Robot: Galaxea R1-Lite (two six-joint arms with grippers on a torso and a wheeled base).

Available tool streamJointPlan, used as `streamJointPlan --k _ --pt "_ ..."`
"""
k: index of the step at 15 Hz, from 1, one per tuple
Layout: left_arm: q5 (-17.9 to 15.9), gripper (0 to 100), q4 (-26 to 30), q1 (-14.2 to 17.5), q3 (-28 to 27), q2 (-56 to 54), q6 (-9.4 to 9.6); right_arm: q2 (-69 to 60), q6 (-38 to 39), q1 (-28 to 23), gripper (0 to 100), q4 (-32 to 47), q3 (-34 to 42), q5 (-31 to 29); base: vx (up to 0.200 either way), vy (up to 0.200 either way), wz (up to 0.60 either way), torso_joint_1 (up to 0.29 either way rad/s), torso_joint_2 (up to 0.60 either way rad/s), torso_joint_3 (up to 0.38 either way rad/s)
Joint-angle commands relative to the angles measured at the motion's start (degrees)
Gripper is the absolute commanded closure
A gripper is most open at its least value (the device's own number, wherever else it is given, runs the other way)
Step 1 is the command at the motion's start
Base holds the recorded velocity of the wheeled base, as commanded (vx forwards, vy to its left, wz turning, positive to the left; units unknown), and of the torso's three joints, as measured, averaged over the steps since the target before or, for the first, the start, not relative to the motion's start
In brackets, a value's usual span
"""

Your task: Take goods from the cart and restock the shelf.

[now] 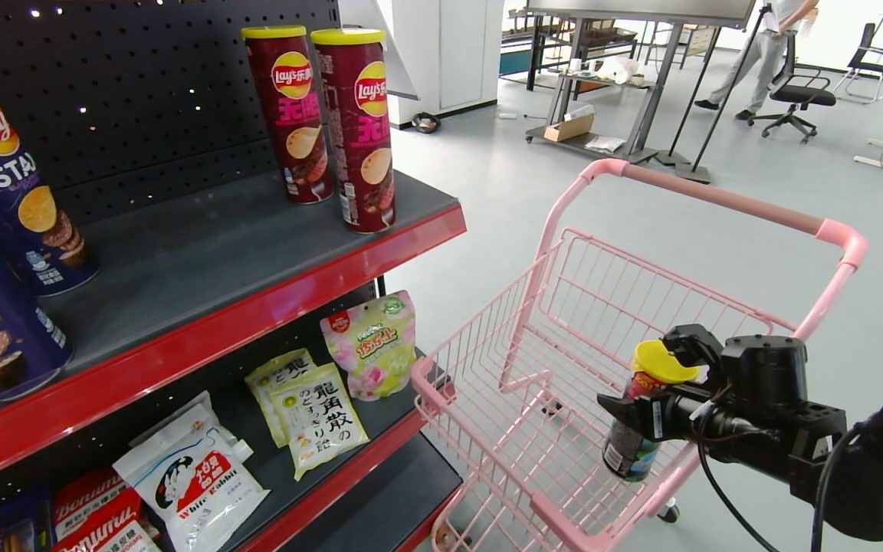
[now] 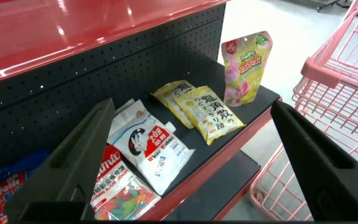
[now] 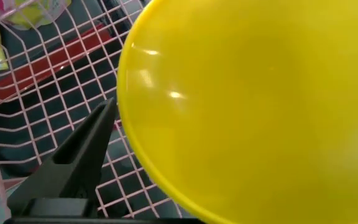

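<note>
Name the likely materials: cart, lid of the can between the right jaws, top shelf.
Cart: thin wire grid and a tube handle, so likely steel, with a glossy pink coating.
Lid on the can: smooth yellow with soft highlights, probably moulded plastic.
Top shelf: flat matte grey deck with a glossy red front lip; looks like painted sheet metal.

Left jaws spread wide. Right arm (image 1: 832, 452) low, wrist level, pointing leftward; right jaws open around can (image 1: 625, 452).

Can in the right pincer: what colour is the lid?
Yellow lid on the can; shows best in the right wrist view.
</note>
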Motion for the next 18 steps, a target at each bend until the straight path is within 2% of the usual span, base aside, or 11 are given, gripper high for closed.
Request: streamJointPlan --k 1,2,9,11,12,13,14,16,18 --pt "0.0 0 0.0 0.0 0.0 0.0 0.0 0.4 0.0 -0.5 0 0.0 -0.4 -0.7 0.0 0.0 0.0 0.0 0.0 0.0" --pt "0.0 0 0.0 0.0 0.0 0.0 0.0 0.9 0.0 -0.6 100 -0.5 -0.5 -1.3 0.0 0.0 0.0 0.0 0.0 0.0" --pt "0.0 0 0.0 0.0 0.0 0.0 0.0 -0.4 -0.2 0.0 100 -1.2 -1.6 -1.6 0.0 0.0 0.0 0.0 0.0 0.0" --pt "0.0 0 0.0 0.0 0.0 0.0 0.0 -5.6 -0.9 2.6 100 -0.9 -7.6 -5.6 0.0 0.0 0.0 0.0 0.0 0.0" --pt "-0.1 0 0.0 0.0 0.0 0.0 0.0 -8.0 -4.5 3.2 100 0.3 -12.5 -8.1 0.0 0.0 0.0 0.0 0.0 0.0" --pt "-0.1 0 0.0 0.0 0.0 0.0 0.0 -9.9 -7.8 3.1 100 2.5 -14.9 -8.8 0.0 0.0 0.0 0.0 0.0 0.0" --pt "-0.1 0 0.0 0.0 -0.1 0.0 0.0 -14.4 -9.8 3.4 100 9.6 -19.1 -9.2 0.0 0.0 0.0 0.0 0.0 0.0" --pt "-0.1 0 0.0 0.0 0.0 0.0 0.0 -21.5 -9.7 4.9 100 23.2 -24.7 -10.4 0.0 0.0 0.0 0.0 0.0 0.0" --pt "-0.1 0 0.0 0.0 0.0 0.0 0.0 -29.4 -9.6 5.3 100 32.3 -26.2 -11.0 0.0 0.0 0.0 0.0 0.0 0.0"
